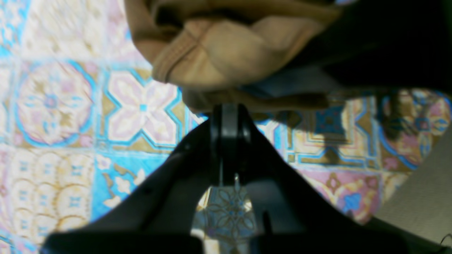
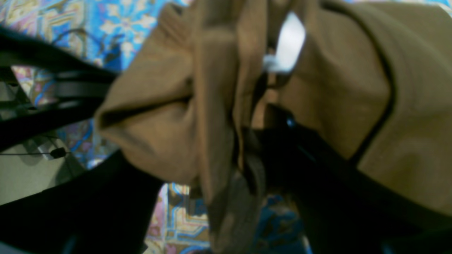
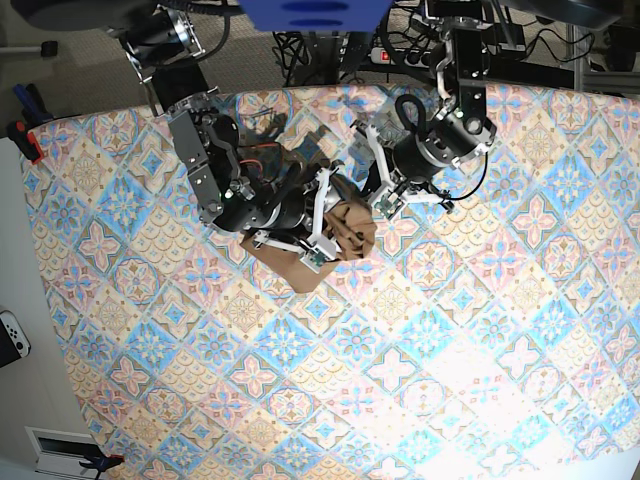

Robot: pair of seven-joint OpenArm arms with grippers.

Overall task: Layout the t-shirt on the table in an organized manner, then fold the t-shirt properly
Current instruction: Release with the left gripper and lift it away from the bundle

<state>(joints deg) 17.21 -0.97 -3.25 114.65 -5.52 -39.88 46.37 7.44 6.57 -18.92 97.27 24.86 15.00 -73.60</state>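
The tan-brown t-shirt (image 3: 345,235) is a bunched lump at the back middle of the table (image 3: 400,380), with one part hanging down onto the cloth (image 3: 300,272). My right gripper (image 3: 325,228) is part open at it. In the right wrist view folds of the t-shirt (image 2: 212,106) fill the frame, between the open fingers of the right gripper (image 2: 243,155). My left gripper (image 3: 378,203) is shut and holds nothing. Its tips (image 1: 229,118) sit just short of the t-shirt's ribbed edge (image 1: 226,46), over the patterned table (image 1: 53,106).
Both arm bases, cables and a power strip (image 3: 385,55) stand along the table's back edge. The table's left edge runs beside a white surface with a game controller (image 3: 10,340) and a red clamp (image 3: 30,140). Grey floor (image 1: 416,197) shows past the table's edge.
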